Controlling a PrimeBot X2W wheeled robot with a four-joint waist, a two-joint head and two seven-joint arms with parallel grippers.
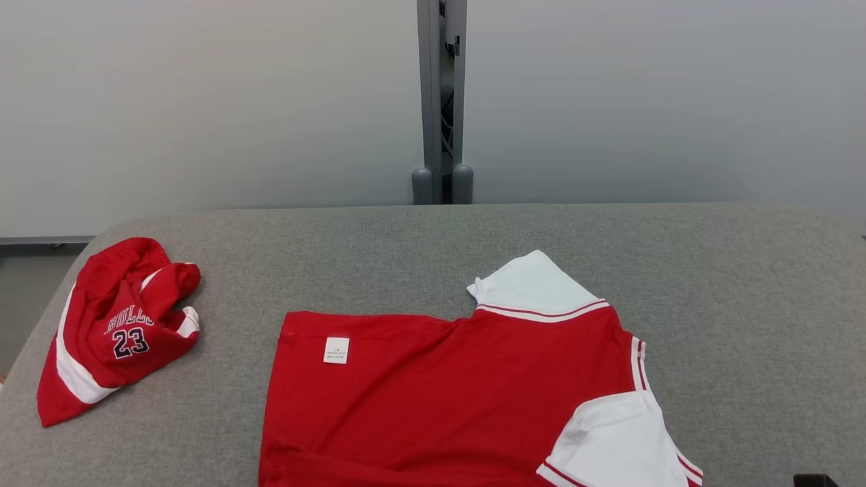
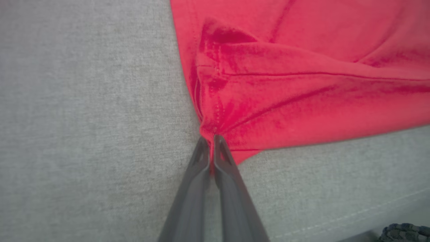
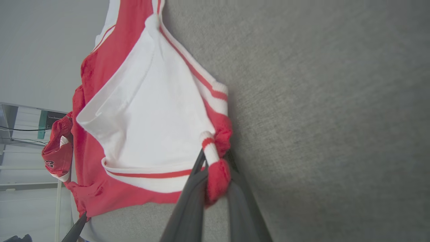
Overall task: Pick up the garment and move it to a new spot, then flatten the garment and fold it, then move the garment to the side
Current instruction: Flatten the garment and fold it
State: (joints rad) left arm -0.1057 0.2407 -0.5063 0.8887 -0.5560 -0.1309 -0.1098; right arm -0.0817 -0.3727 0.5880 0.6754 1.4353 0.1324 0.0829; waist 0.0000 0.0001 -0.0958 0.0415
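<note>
The garment (image 1: 440,399), a red shirt with white sleeves and striped trim, lies spread on the grey padded table (image 1: 473,243), running off the bottom of the head view. My left gripper (image 2: 210,138) is shut on a corner of the garment's red hem (image 2: 302,84), pinching the cloth between its tips. My right gripper (image 3: 216,161) is shut on a bunched bit of red-and-white trim by the white sleeve (image 3: 147,117). In the right wrist view the left gripper's finger (image 3: 77,228) shows at the far red corner.
A crumpled pair of red shorts (image 1: 115,331) marked 23 lies at the table's left end. A grey post (image 1: 441,101) stands behind the table against a pale wall. Bare grey table stretches to the right and behind the shirt. The table's front seam (image 2: 352,215) runs close to my left gripper.
</note>
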